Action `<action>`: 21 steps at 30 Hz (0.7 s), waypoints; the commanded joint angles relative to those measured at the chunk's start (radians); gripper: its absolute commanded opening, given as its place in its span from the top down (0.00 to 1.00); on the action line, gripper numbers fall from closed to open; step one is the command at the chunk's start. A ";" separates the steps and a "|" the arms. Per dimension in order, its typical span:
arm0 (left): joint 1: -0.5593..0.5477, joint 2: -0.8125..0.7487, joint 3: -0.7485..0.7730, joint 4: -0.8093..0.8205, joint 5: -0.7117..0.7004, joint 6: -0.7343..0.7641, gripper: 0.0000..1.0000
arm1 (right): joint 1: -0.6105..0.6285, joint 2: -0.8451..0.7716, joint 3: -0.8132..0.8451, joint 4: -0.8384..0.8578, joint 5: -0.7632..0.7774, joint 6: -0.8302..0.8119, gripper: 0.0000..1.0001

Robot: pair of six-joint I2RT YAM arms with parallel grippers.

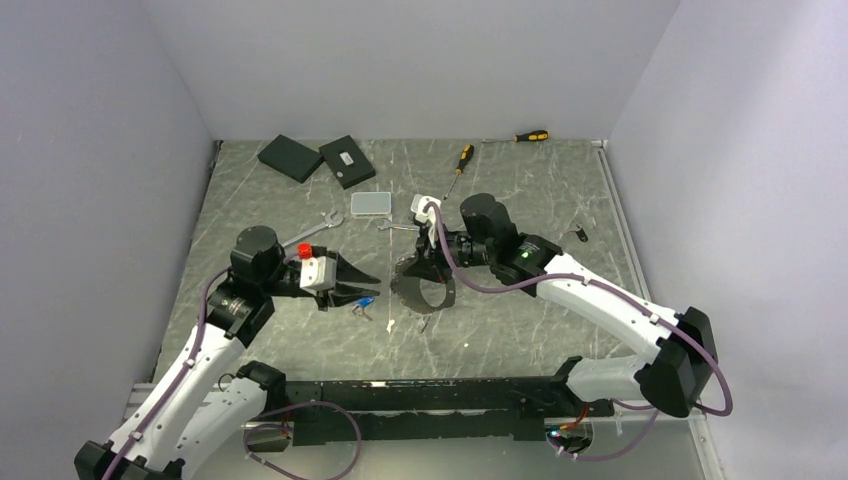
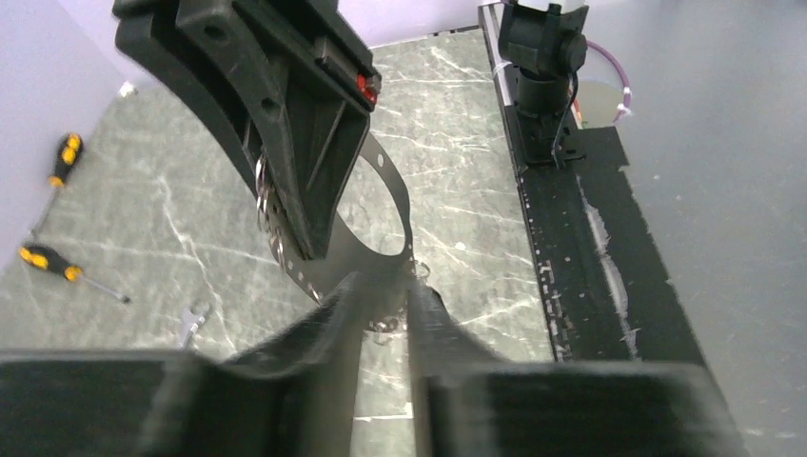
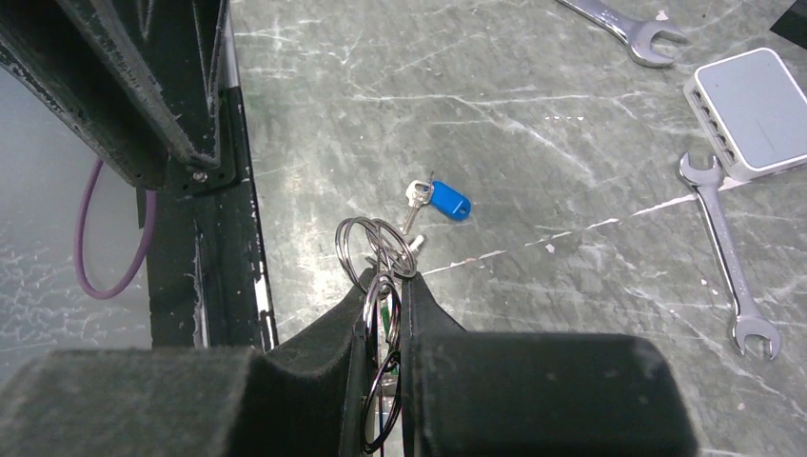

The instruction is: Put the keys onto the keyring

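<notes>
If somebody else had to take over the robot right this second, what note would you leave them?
Right gripper: shut on the keyring, holding it up off the table, with small wire rings bunched at its fingers.
Left gripper: at the keyring's lower edge, fingers a narrow gap apart; cannot tell if it grips anything.
Blue-tagged key: loose on the table near the left gripper.
Done: keyring is lifted.
Left: the blue-tagged key, at least, must go on.
</notes>
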 commanded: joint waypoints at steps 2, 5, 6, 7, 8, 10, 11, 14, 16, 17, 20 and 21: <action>-0.002 -0.053 -0.019 0.057 -0.114 -0.006 0.42 | -0.006 -0.037 0.063 0.069 -0.047 0.026 1.00; -0.002 -0.070 -0.065 0.138 -0.143 -0.046 0.33 | -0.006 -0.040 0.071 0.070 -0.056 0.035 1.00; -0.003 -0.069 -0.074 0.164 -0.160 -0.062 0.33 | -0.005 -0.041 0.074 0.072 -0.059 0.039 1.00; -0.002 -0.061 -0.078 0.174 -0.171 -0.070 0.34 | -0.006 -0.042 0.076 0.074 -0.063 0.044 1.00; -0.003 -0.050 -0.076 0.174 -0.176 -0.070 0.34 | -0.007 -0.043 0.078 0.078 -0.068 0.047 1.00; -0.005 -0.019 -0.070 0.183 -0.192 -0.089 0.39 | -0.006 -0.050 0.075 0.095 -0.078 0.061 1.00; -0.005 0.002 -0.066 0.187 -0.199 -0.102 0.41 | -0.006 -0.054 0.073 0.104 -0.083 0.065 1.00; -0.007 0.027 -0.062 0.211 -0.225 -0.129 0.44 | -0.007 -0.058 0.071 0.113 -0.094 0.073 1.00; -0.007 0.032 -0.071 0.249 -0.233 -0.151 0.45 | -0.007 -0.063 0.068 0.114 -0.099 0.076 1.00; -0.007 0.037 -0.075 0.264 -0.233 -0.164 0.45 | -0.006 -0.065 0.067 0.115 -0.101 0.076 1.00; -0.008 0.053 -0.078 0.289 -0.231 -0.189 0.45 | -0.007 -0.071 0.062 0.120 -0.107 0.076 1.00; -0.010 0.058 -0.077 0.295 -0.231 -0.193 0.45 | -0.005 -0.074 0.060 0.123 -0.106 0.078 1.00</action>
